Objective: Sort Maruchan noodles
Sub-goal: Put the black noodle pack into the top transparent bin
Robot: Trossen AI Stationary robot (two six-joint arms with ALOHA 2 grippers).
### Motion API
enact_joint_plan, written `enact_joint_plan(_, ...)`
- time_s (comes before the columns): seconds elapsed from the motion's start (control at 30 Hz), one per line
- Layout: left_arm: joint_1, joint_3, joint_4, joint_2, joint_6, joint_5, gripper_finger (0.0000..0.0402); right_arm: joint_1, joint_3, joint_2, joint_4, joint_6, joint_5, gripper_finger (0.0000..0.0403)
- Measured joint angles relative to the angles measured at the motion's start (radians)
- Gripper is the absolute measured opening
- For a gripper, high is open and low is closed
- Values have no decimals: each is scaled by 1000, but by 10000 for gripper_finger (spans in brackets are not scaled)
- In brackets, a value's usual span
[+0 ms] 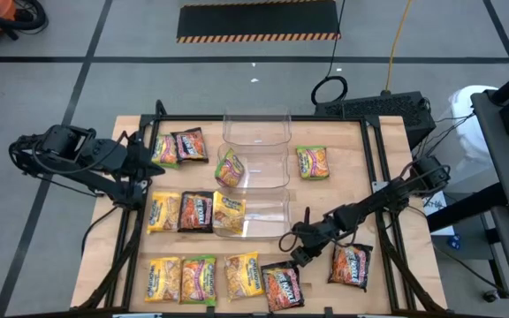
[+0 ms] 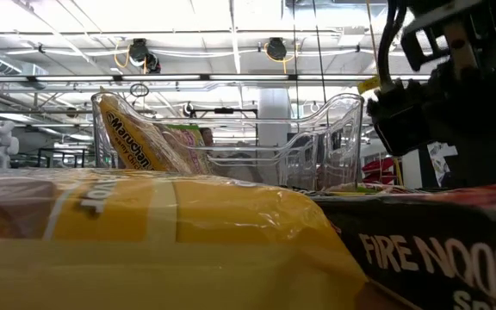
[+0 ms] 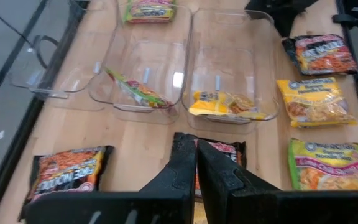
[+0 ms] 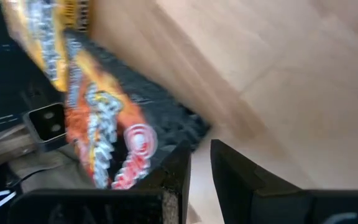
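Note:
Maruchan noodle packets lie flat around three clear bins. The middle bin [image 1: 268, 168] has a green-yellow packet [image 1: 230, 168] leaning on its wall. The near bin [image 1: 263, 212] holds a yellow packet [image 3: 225, 104]. My right gripper [image 1: 292, 252] is low over the table near the front, just beyond a dark packet [image 1: 282, 285]. In the right wrist view its fingers [image 4: 201, 168] stand a narrow gap apart with bare wood between them, and the dark packet [image 4: 98, 124] is beside one finger. My left gripper [image 3: 196, 152] is shut and empty, raised at the table's left [image 1: 147, 163]. My right gripper slants down from the table's right, with one finger [image 4: 173, 171] right next to the dark packet's edge [image 4: 138, 146]. I cannot tell whether it touches the packet. Nothing shows between the fingers.
The far bin [image 1: 256, 126] is empty. Yellow, green and dark packets lie left of the bins [image 1: 179, 212] and along the front [image 1: 199, 280]. One dark packet [image 1: 350, 265] is at the front right and a green one [image 1: 312, 162] lies right of the bins. Black rails frame the table.

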Motion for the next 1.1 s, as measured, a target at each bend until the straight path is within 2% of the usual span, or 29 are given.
enact_joint_plan(0.17,0,0,0,0,0,22,21,0,-13,6,30,5,-23,55)
enact_joint_plan(0.37,0,0,0,0,0,22,21,0,-50,6,182,5,-20,54)
enact_joint_plan(0.67,0,0,0,0,0,22,21,0,-93,6,181,58,-18,54)
enact_joint_plan(1.0,0,0,0,0,0,22,21,0,-93,6,199,27,-15,54)
enact_joint_plan(1.1,0,0,0,0,0,22,21,0,-93,6,225,1,15,54)
